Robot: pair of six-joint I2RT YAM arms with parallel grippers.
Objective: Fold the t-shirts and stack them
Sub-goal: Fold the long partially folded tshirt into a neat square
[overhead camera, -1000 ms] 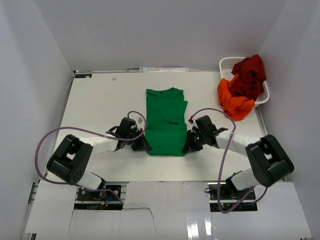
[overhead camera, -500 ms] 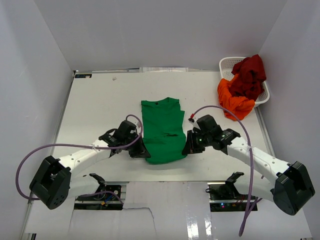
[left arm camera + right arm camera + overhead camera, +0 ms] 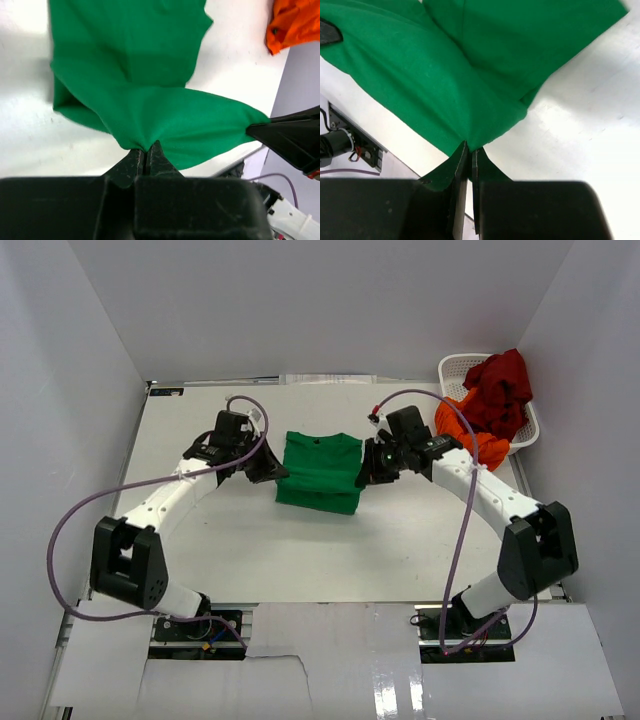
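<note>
The bright green t-shirt (image 3: 320, 472) is being folded over on itself at the middle of the table. My left gripper (image 3: 272, 471) is shut on its left corner (image 3: 145, 125), and my right gripper (image 3: 364, 476) is shut on its right corner (image 3: 470, 120). Both hold the lifted hem over the shirt's middle. The orange t-shirt (image 3: 468, 445) hangs over the front of the white basket (image 3: 455, 367) at the back right. The dark red t-shirt (image 3: 498, 390) lies piled in the basket above the orange one. The orange shirt also shows in the left wrist view (image 3: 295, 22).
The basket stands at the table's far right corner, close to my right arm. White walls enclose the table on three sides. Purple cables loop off both arms over the table.
Both grippers have carried the green shirt's near hem away from the arm bases toward the collar. The shirt is now being folded in half and sits farther back on the table.
</note>
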